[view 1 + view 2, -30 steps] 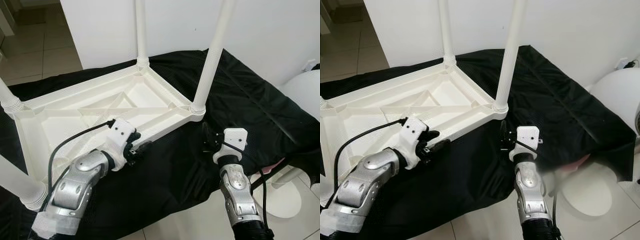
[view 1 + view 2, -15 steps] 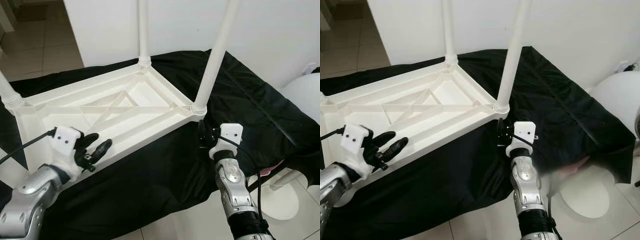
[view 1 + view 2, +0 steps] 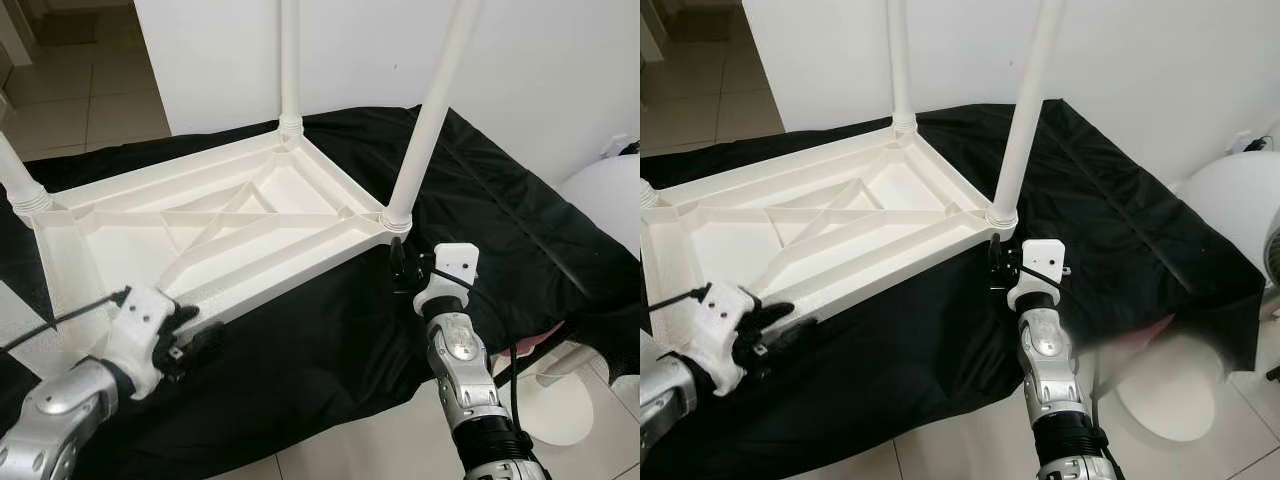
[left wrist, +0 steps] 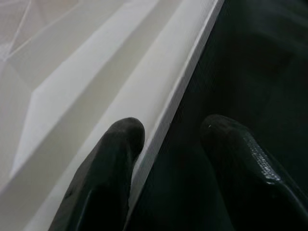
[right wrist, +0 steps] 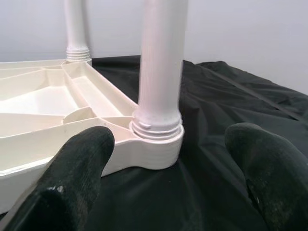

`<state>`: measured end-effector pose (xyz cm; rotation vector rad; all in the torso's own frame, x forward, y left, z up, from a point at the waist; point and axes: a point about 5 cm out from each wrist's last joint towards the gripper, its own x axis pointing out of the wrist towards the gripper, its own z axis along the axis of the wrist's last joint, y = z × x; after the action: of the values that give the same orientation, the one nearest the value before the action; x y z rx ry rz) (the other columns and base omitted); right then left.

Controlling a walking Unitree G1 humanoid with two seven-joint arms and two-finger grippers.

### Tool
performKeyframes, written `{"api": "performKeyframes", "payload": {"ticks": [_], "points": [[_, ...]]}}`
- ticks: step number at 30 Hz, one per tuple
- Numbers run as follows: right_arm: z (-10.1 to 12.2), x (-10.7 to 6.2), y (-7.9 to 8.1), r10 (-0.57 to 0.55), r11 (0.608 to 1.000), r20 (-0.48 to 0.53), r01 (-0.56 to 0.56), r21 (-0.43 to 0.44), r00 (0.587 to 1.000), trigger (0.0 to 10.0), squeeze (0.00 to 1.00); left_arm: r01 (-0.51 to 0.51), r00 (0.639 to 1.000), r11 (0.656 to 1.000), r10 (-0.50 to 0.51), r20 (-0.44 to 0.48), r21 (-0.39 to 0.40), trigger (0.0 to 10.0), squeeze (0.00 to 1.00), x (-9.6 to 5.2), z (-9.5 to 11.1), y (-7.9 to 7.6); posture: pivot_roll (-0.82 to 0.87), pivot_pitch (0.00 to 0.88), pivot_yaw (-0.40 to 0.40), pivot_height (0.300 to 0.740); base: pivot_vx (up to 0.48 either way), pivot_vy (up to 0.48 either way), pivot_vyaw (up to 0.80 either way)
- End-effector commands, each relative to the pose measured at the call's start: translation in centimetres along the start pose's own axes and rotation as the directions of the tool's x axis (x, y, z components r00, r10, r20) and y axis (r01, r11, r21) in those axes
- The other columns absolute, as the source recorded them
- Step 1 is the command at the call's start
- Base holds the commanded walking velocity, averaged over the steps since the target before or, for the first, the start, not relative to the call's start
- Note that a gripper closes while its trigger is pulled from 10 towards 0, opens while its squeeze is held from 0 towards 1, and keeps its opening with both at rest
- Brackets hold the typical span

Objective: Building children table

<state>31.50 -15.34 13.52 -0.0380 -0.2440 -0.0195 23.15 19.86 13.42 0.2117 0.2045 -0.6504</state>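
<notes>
Lying upside down on the black cloth [image 3: 500, 210] mid-frame, the white table [image 3: 130, 240] is getting bracketed: left gripper [image 3: 195, 340] straddling its near rim lower left, right gripper [image 5: 168, 159] spread wide facing the corner leg [image 3: 430, 110], needing both squeezing squarely before lifting.

Upturned white table [image 3: 830, 225] on black cloth [image 3: 1110, 215]
</notes>
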Motion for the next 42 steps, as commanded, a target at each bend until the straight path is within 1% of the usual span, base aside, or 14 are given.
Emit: {"api": "performKeyframes", "payload": {"ticks": [1, 5, 14, 16, 23, 24, 27, 28, 29, 30, 31, 32, 39, 42], "points": [[-0.3, -0.3, 0.1, 0.005, 1.000, -0.006, -0.005, -0.002, 1.000, 10.0, 0.00, 0.189, 0.982, 0.982, -0.189, -0.016, 0.013, 10.0, 0.00, 0.2, -0.2, -1.1, 0.02, 0.051, -0.019, 0.740, 0.000, 0.000, 0.00], [-0.3, -0.2, 0.1, 0.001, 1.000, -0.001, -0.001, -0.004, 1.000, 10.0, 0.00, 0.124, 0.992, 0.992, -0.123, -0.034, 0.027, 10.0, 0.00, 1.7, -0.4, -0.7, 0.01, 0.050, -0.013, 0.740, 0.000, 0.000, 0.00], [-0.3, -0.2, -0.2, -0.015, 1.000, 0.002, 0.015, -0.007, 1.000, 10.0, 0.00, -0.006, 0.999, 1.000, 0.008, -0.052, 0.027, 10.0, 0.00, 3.2, -0.5, 0.1, 0.00, 0.056, -0.004, 0.740, 0.000, 0.000, 0.00], [-0.3, -0.2, -0.2, -0.019, 1.000, 0.003, 0.019, -0.007, 1.000, 10.0, 0.00, -0.017, 0.998, 1.000, 0.019, -0.057, 0.021, 10.0, 0.00, 3.4, -0.6, 0.1, 0.00, 0.058, -0.004, 0.740, 0.000, 0.000, 0.00], [-0.3, -0.3, -0.4, -0.029, 1.000, 0.001, 0.029, -0.007, 1.000, 10.0, 0.00, -0.067, 0.987, 0.996, 0.058, -0.147, -0.061, 10.0, 0.00, 3.7, -1.4, 0.9, 0.00, 0.071, -0.001, 0.740, 0.000, 0.000, 0.00], [-0.3, -0.2, -0.4, -0.032, 0.999, 0.002, 0.032, -0.008, 0.999, 10.0, 0.00, -0.098, 0.977, 0.992, 0.081, -0.199, -0.081, 10.0, 0.00, 3.7, -1.8, 1.4, 0.00, 0.074, 0.000, 0.740, 0.000, 0.000, 0.00], [-0.2, -0.2, -0.5, -0.036, 0.999, 0.004, 0.036, -0.009, 0.999, 10.0, 0.00, -0.124, 0.973, 0.989, 0.105, -0.205, -0.082, 10.0, 0.00, 3.8, -1.6, 1.8, 0.00, 0.075, 0.001, 0.740, 0.000, 0.000, 0.00], [-0.2, -0.1, -0.6, -0.038, 0.999, 0.005, 0.038, -0.009, 0.999, 10.0, 0.00, -0.131, 0.972, 0.988, 0.110, -0.206, -0.088, 8.8, 0.00, 3.8, -1.5, 1.9, 0.00, 0.075, 0.002, 0.740, 0.000, 0.000, 0.00], [-0.2, -0.1, -0.6, -0.039, 0.999, 0.005, 0.040, -0.009, 0.999, 10.0, 0.00, -0.134, 0.971, 0.987, 0.112, -0.209, -0.092, 8.8, 0.00, 3.8, -1.5, 2.0, 0.00, 0.075, 0.002, 0.740, 0.000, 0.000, 0.00], [-0.2, -0.1, -0.6, -0.041, 0.999, 0.006, 0.041, -0.009, 0.999, 10.0, 0.00, -0.133, 0.973, 0.987, 0.112, -0.204, -0.090, 4.7, 0.00, 3.8, -1.4, 2.0, 0.00, 0.075, 0.002, 0.740, 0.000, 0.000, 0.00], [-0.2, -0.1, -0.6, -0.041, 0.999, 0.006, 0.041, -0.009, 0.999, 10.0, 0.00, -0.133, 0.973, 0.987, 0.112, -0.204, -0.090, 4.7, 0.00, 3.8, -1.4, 2.0, 0.00, 0.075, 0.002, 0.740, 0.000, 0.000, 0.00], [-0.2, -0.1, -0.6, -0.042, 0.999, 0.007, 0.042, -0.009, 0.999, 10.0, 0.00, -0.139, 0.972, 0.986, 0.118, -0.205, -0.090, 0.0, 0.00, 3.9, -1.4, 2.1, 0.00, 0.075, 0.003, 0.740, 0.000, 0.000, 0.00], [-0.1, 0.0, -0.7, -0.047, 0.999, 0.008, 0.048, -0.010, 0.999, 10.0, 0.00, -0.138, 0.969, 0.988, 0.119, -0.215, -0.075, 0.0, 0.00, 3.8, -1.2, 2.1, 0.00, 0.075, 0.004, 0.740, 0.000, 0.000, 0.00], [-0.1, 0.0, -0.7, -0.048, 0.999, 0.008, 0.048, -0.009, 0.999, 10.0, 0.00, -0.132, 0.964, 0.989, 0.111, -0.242, -0.071, 0.0, 0.00, 3.4, -1.7, 2.1, -0.01, 0.078, 0.003, 0.740, 0.000, 0.000, 0.00]]}}
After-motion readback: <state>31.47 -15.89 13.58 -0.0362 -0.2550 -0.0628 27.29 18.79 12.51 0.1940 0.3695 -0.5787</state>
